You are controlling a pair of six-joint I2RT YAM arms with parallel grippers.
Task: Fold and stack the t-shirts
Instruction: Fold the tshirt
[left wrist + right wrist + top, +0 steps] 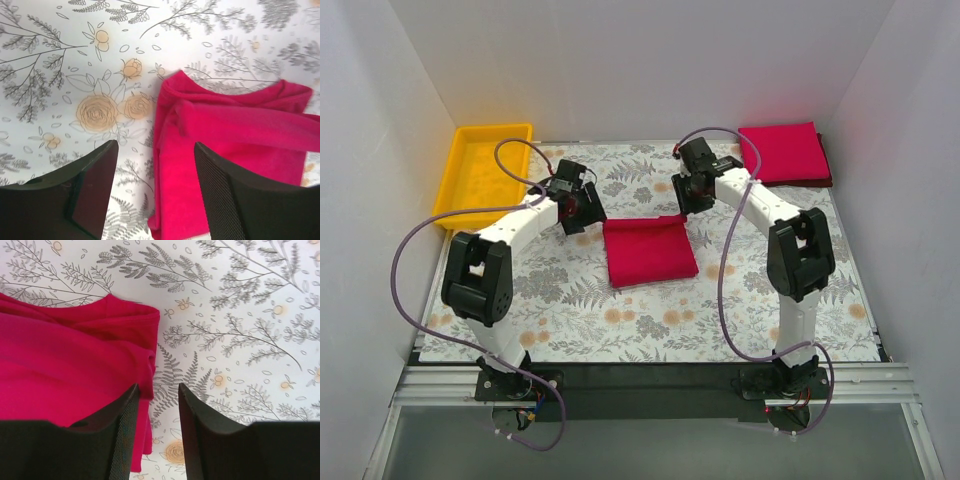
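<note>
A counter (800, 320), covered in a white sheet printed with grey ferns and orange flowers, carries everything. A rectangular yellow plastic tray (448, 178) sits at its far left corner. A crimson-red t-shirt (650, 253) of soft cloth, folded into a rough square, lies near the middle of the counter, between the two arms, the far edge of its top layer raised. A folded pile of crimson-red t-shirts (785, 153) lies at the far right corner, well apart from the middle one; how many layers it has cannot be told.

The left tool (155, 145) hangs over the far left corner of the middle t-shirt. Its black fingers stand wide apart with nothing gripped. In the left wrist view the shirt's folded edge runs under the gap.

The right tool (158, 387) hangs over the shirt's far right corner. Its fingers are parted more narrowly and hold nothing. Patterned counter shows through the gap, and so does the shirt's edge, just beside one finger.
</note>
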